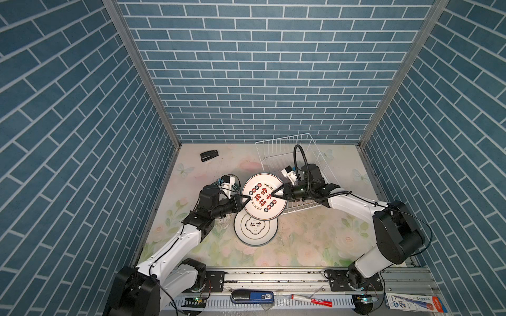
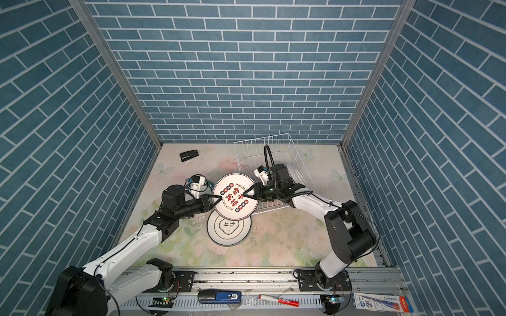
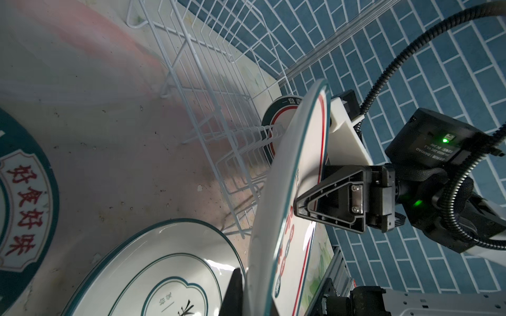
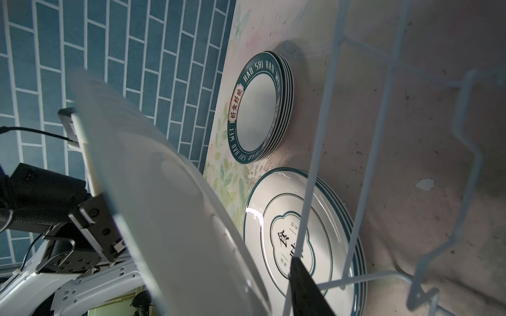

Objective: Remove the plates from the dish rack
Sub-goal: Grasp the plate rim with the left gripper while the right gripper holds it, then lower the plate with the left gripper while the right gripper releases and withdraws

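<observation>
Left hand (image 1: 248,199) clenches a round white plate with red-and-black characters (image 1: 262,209) by its rim; right hand (image 1: 274,193) opposite, grip unclear.

The dish rack (image 1: 276,150) stands at the back right of the table (image 1: 315,235), with one plate (image 3: 276,115) in it. At its front left a raised plate (image 1: 262,201) hangs partly over a stack (image 1: 254,232) — a second stack (image 4: 257,106) lies further left, and a stapler (image 1: 209,155) at back left.
</observation>
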Controlling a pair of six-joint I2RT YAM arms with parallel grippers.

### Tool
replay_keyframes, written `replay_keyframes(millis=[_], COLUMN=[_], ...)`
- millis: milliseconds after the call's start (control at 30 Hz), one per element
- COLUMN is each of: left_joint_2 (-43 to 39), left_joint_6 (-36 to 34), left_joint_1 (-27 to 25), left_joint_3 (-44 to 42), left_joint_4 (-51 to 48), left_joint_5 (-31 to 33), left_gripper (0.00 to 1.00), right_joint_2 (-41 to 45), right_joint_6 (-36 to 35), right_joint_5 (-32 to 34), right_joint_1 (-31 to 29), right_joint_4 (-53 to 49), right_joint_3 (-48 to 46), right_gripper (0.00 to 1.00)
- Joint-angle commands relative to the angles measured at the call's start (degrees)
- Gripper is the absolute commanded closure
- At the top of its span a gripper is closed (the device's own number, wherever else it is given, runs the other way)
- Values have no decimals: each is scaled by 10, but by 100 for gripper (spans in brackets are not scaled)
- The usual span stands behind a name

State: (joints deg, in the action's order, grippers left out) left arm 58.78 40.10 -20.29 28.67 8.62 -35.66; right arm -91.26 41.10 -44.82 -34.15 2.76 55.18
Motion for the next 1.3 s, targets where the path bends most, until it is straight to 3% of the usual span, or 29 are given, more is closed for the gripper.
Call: replay_keyframes(millis=[0,233,567,633,800,1067,1133,1267], left_joint_2=[-16,-87,-109,-120,-148,-187,-191,-196], left_joint_6=[-25,-42,-53,-54,-65,-36,-36,-38], left_joint_1=[-2,21,108,123,147,150,150,150], left_joint_3=[30,44,92,92,104,77,71,59], left_joint_4=[-42,-133,-342,-369,-447,-480,-490,-503], left_joint_5=[-17,-7,-9,-8,9,11,11,5], left_gripper=[100,100,100,100,100,100,100,100], right_joint_2=[17,52,141,163,216,250,261,272], right_joint_6=[-36,-67,-159,-174,-198,-217,-221,-228], right_joint_5=[24,68,197,217,292,388,419,488], right_joint_1=[-3,14,17,18,18,18,18,18], right_joint_4=[-32,-88,-250,-279,-335,-395,-405,-431], right_joint_3=[37,41,91,101,112,124,122,122], right_gripper=[56,46,39,30,27,18,3,1])
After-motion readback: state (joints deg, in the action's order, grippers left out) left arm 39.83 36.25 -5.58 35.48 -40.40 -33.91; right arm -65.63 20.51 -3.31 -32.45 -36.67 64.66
